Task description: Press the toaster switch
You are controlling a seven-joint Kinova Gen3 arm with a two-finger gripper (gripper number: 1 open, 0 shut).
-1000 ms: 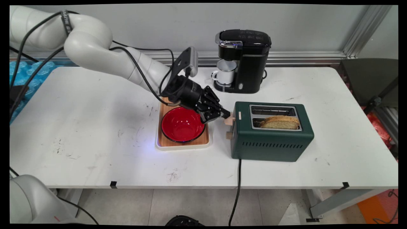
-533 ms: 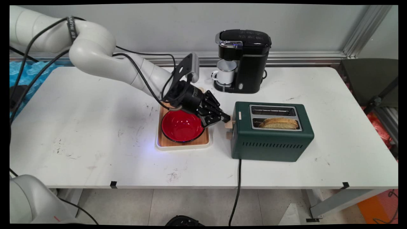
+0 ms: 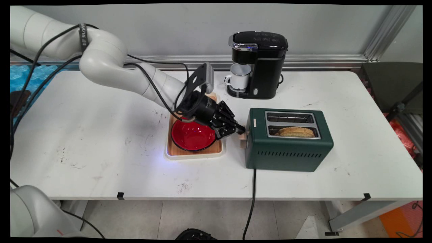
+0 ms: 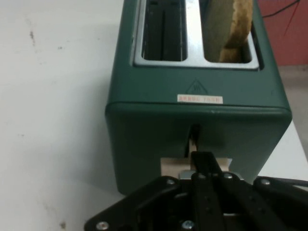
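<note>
A dark green toaster (image 3: 289, 145) (image 4: 197, 120) stands right of centre on the table. A slice of toast (image 3: 296, 131) (image 4: 236, 29) sits low in its near slot; the far slot is empty. My gripper (image 3: 240, 129) (image 4: 204, 161) is shut, its fingertips pressing on top of the toaster's beige lever (image 3: 243, 136) (image 4: 173, 168) at the left end. The lever sits far down its slit. A second beige knob lies just beneath it, partly hidden by my fingers.
A red bowl (image 3: 192, 136) rests on a wooden tray (image 3: 175, 152) directly under my wrist. A black coffee machine (image 3: 261, 64) with a white mug (image 3: 238, 77) stands behind. The toaster's black cord (image 3: 251, 199) hangs over the table's front edge.
My gripper has pushed the lever downward along the toaster's end. The toast has sunk from standing proud of the slot to nearly level with it.
</note>
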